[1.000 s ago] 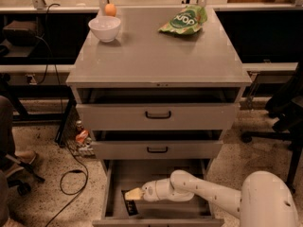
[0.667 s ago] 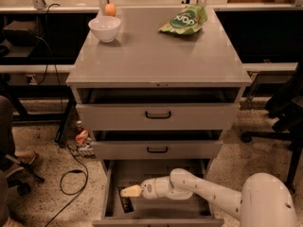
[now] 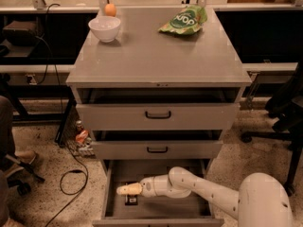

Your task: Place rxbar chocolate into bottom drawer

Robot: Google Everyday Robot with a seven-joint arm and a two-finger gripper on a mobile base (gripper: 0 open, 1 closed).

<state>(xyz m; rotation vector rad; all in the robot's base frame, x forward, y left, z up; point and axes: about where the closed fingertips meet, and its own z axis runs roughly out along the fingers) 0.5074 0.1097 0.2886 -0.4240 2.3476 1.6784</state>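
Note:
The bottom drawer [image 3: 189, 207] of the grey cabinet is pulled out, showing its flat grey floor. The rxbar chocolate [image 3: 131, 200], a small black bar, lies on the drawer floor at the front left. My gripper [image 3: 124, 189] reaches into the drawer from the right and sits just above and behind the bar, its pale tip pointing left. I cannot tell whether it touches the bar.
The two upper drawers [image 3: 157, 115] with black handles are slightly ajar. On the cabinet top stand a white bowl [image 3: 104, 28], an orange [image 3: 110, 9] and a green snack bag [image 3: 184, 20]. Cables and a bottle [image 3: 81, 137] lie on the floor at left; a chair base [image 3: 277, 122] stands at right.
My gripper has shifted a little left and up inside the drawer. The black bar now shows apart below the tip, lying on the drawer floor.

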